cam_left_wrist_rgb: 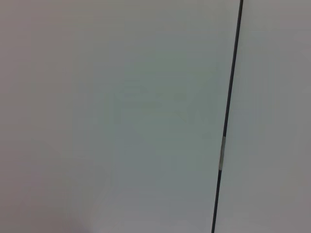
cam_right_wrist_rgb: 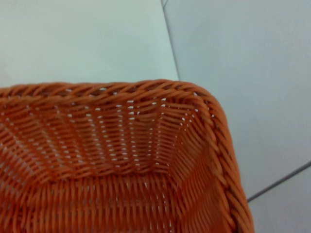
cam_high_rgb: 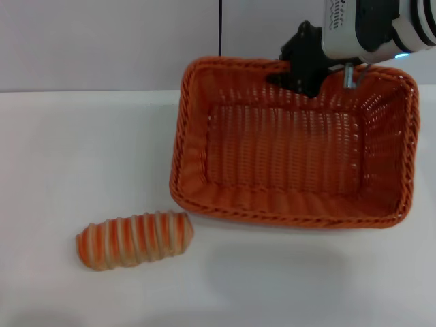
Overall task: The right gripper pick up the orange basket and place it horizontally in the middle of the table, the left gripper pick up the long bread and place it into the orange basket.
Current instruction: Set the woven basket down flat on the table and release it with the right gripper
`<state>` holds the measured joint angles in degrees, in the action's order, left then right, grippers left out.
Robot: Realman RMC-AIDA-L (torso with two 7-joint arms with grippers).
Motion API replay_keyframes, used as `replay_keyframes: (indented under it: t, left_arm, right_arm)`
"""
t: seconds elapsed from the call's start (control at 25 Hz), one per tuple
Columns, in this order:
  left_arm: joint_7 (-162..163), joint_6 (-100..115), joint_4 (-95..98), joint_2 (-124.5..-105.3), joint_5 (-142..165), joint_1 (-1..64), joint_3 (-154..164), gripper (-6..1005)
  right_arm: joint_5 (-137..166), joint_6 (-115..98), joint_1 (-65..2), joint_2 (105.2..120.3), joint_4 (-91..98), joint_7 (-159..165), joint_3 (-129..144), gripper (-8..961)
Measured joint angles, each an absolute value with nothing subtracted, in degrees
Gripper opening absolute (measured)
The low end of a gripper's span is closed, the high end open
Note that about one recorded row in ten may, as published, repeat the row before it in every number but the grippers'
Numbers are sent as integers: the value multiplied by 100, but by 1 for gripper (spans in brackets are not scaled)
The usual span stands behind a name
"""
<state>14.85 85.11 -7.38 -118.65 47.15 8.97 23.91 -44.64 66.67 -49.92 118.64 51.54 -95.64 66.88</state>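
The orange basket [cam_high_rgb: 293,146] lies lengthwise across the white table [cam_high_rgb: 82,150], right of centre, and it holds nothing. My right gripper [cam_high_rgb: 300,71] comes down from the upper right and sits on the basket's far rim, covering a stretch of the braid. The right wrist view looks closely into one corner of the orange basket [cam_right_wrist_rgb: 121,170]. The long bread [cam_high_rgb: 135,240], striped orange and cream, lies on the table near the front left, just off the basket's near left corner and apart from it. My left gripper is out of view; its wrist camera faces only a blank wall.
A pale wall with a thin dark vertical seam [cam_high_rgb: 220,27] rises behind the table's far edge. Bare tabletop lies left of the basket and in front of it.
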Motion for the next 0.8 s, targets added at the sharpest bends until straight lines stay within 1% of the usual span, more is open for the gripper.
replay_keyframes:
  t: [0.32, 0.52, 0.8]
  left_arm:
    - [1012, 8942, -746, -11865, 4725, 790, 2688, 513]
    - [919, 9155, -755, -11871, 4727, 672, 2728, 513]
    - [919, 9278, -756, -11867, 4729, 620, 2735, 514]
  right_arm:
    - [-5361, 6302, -5026, 11865, 4856, -10254, 6632, 147]
    - [-5826, 6032, -5190, 11860, 4422, -10531, 6655, 148]
    - [-6175, 5853, -5507, 11888, 3581, -11079, 6670, 148]
